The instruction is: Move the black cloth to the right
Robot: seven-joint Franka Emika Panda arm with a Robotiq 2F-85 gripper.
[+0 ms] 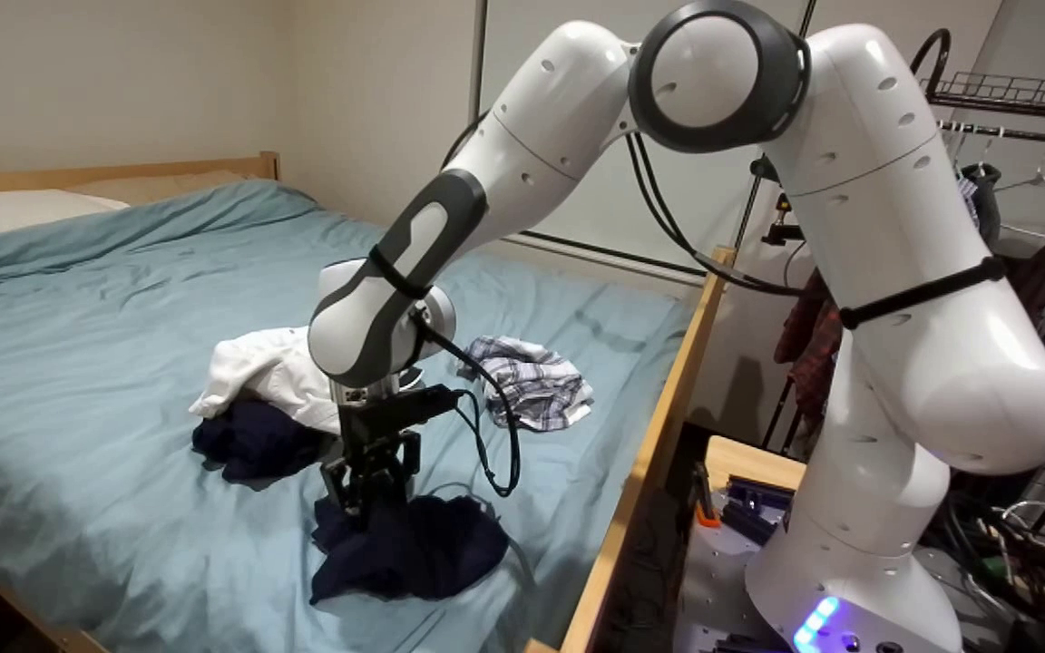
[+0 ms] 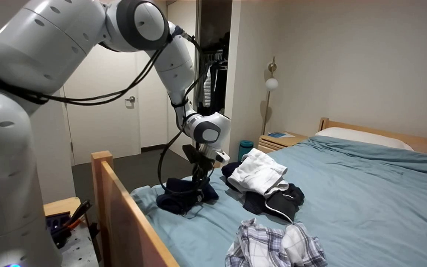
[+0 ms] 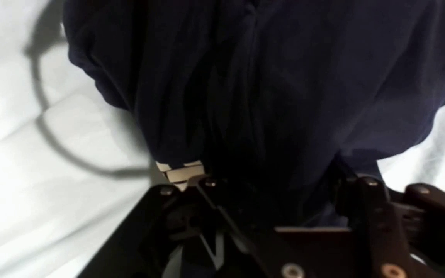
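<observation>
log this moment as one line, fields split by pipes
claw: down at dark cloth, grip unclear | dark cloth: on bed | also there: white garment, plaid garment | rightward move: completion unclear

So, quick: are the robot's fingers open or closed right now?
Can't tell: the fingers are down at the dark cloth, but their tips blend into it, so any grip is unclear.

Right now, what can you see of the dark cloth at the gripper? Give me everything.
The dark cloth looks navy to near-black, a soft fabric with a seam-like line in the wrist view; its garment type is unclear. It lies crumpled on the blue-green bedding near the wooden footboard, apart from the clothes pile. The gripper touches it from above, with folds bunched between its jaws; whether they clamp it, I cannot tell.
</observation>
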